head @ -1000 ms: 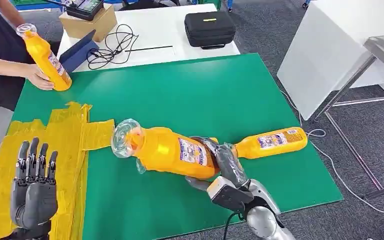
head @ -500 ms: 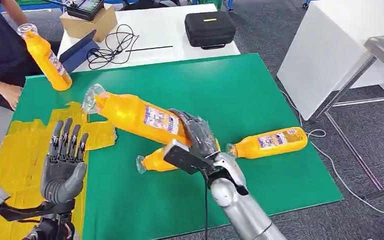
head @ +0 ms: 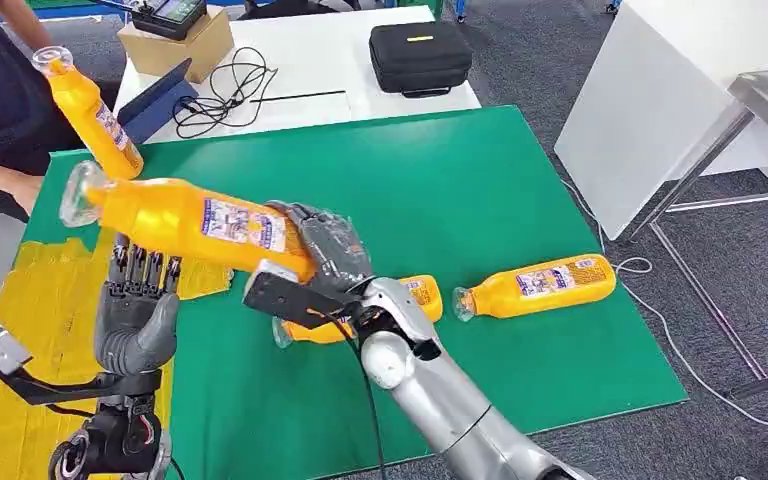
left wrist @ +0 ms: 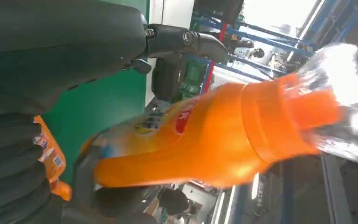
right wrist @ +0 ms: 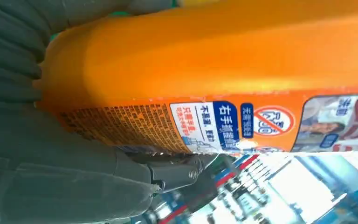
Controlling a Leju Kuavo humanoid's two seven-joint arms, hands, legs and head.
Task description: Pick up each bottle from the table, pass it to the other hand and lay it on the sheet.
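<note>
An orange bottle is held nearly level in the air over the green table, its base end gripped by the right robot hand; its label carries blue Chinese print and a red prohibition sign. The left robot hand stands beneath it with fingers spread and upright, over the yellow sheet

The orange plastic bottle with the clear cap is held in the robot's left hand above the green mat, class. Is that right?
Not quite: the head view shows the right hand gripping the orange plastic bottle; the left hand is open beneath it.
</note>
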